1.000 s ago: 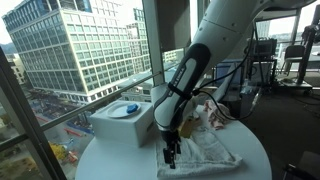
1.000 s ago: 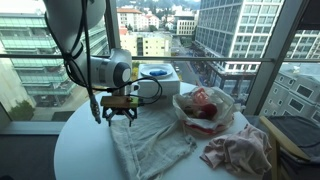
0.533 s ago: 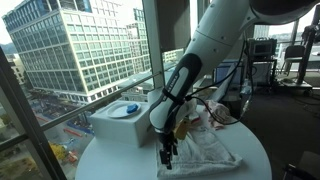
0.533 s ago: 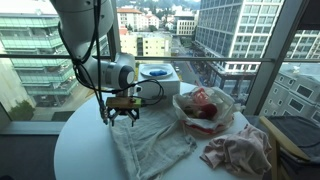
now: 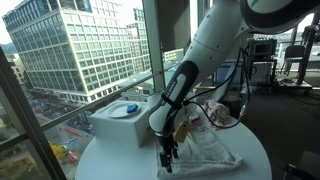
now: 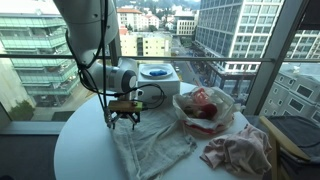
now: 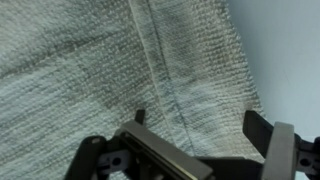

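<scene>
My gripper (image 6: 124,121) hangs open just above the far edge of a grey-white waffle-weave towel (image 6: 150,145) spread on the round white table (image 6: 85,155). In an exterior view the gripper (image 5: 167,157) points down at the towel (image 5: 205,152) near its left edge. The wrist view shows the towel's hemmed edge (image 7: 165,75) between the two open fingers (image 7: 195,125), with nothing held.
A clear plastic bag with pink and red cloth (image 6: 203,107) stands behind the towel. A crumpled pinkish cloth (image 6: 237,150) lies at the table's right. A white box with a blue item (image 6: 156,72) stands near the window; it also shows in an exterior view (image 5: 122,120).
The gripper has moved slightly along the towel's edge and a little lower. The towel has not moved.
</scene>
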You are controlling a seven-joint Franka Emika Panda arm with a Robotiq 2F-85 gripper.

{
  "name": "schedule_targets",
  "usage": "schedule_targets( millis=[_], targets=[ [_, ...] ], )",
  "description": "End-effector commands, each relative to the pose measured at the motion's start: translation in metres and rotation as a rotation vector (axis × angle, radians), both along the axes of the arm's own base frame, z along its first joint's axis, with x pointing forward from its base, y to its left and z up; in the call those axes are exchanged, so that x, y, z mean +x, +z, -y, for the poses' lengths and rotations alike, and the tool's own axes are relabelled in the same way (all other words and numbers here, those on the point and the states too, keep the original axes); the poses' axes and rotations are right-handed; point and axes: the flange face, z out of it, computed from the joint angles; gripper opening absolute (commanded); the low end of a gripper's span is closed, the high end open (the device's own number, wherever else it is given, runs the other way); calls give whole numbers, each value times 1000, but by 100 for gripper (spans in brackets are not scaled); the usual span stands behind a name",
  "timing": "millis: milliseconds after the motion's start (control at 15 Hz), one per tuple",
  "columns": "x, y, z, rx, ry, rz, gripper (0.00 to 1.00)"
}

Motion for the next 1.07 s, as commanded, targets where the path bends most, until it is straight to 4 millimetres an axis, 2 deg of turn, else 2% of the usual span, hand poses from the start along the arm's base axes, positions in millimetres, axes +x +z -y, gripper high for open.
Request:
schedule_targets(
  millis=[0, 400, 733, 867, 1000],
  targets=[
    [5, 1, -4, 14, -8, -14, 100],
    [-2, 4, -10, 17, -7, -12, 100],
    [-2, -5, -4, 19, -32, -29, 99],
    [-4, -4, -6, 21, -26, -30, 74],
    [-5, -2, -8, 22, -17, -29, 61]
  ],
)
